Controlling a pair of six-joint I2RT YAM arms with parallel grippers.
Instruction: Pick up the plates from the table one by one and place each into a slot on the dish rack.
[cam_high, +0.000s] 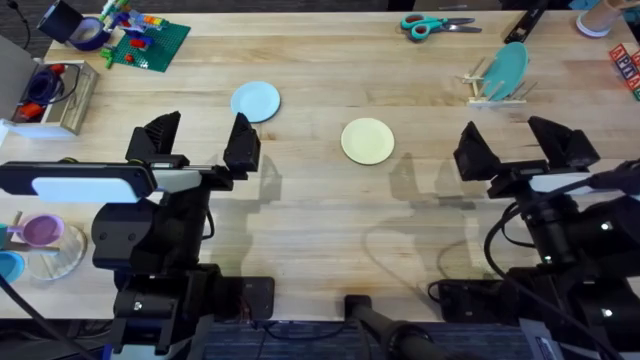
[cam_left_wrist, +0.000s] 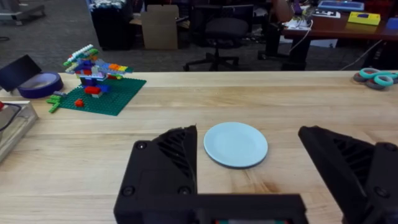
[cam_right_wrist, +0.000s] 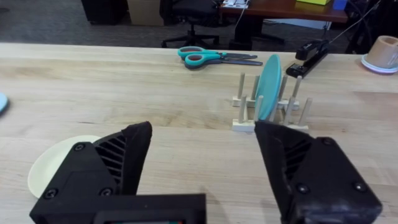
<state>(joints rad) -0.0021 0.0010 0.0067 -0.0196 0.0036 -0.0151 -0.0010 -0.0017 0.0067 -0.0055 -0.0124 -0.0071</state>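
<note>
Nearest our bases, both black ribbed grippers, left gripper (cam_high: 200, 140) and right gripper (cam_high: 518, 145), hang spread wide and hold nothing. Beyond them on the grainy plank table (cam_high: 320, 220) we see two smooth round plates lying flat, pale yellow plate (cam_high: 367, 140) and light blue plate (cam_high: 255, 101). Farther right, the pegged wooden dish rack (cam_high: 497, 92) holds a teal plate (cam_high: 506, 68) on edge.

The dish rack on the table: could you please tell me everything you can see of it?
The dish rack is small, of light natural wood, with thin upright pegs on a low base. It stands on the table at its far right, near the teal-handled scissors. One teal plate already stands on edge between its pegs, leaning slightly; the other slots look free. Neither gripper touches it, and the light blue plate and the cream plate lie flat well away.
</note>
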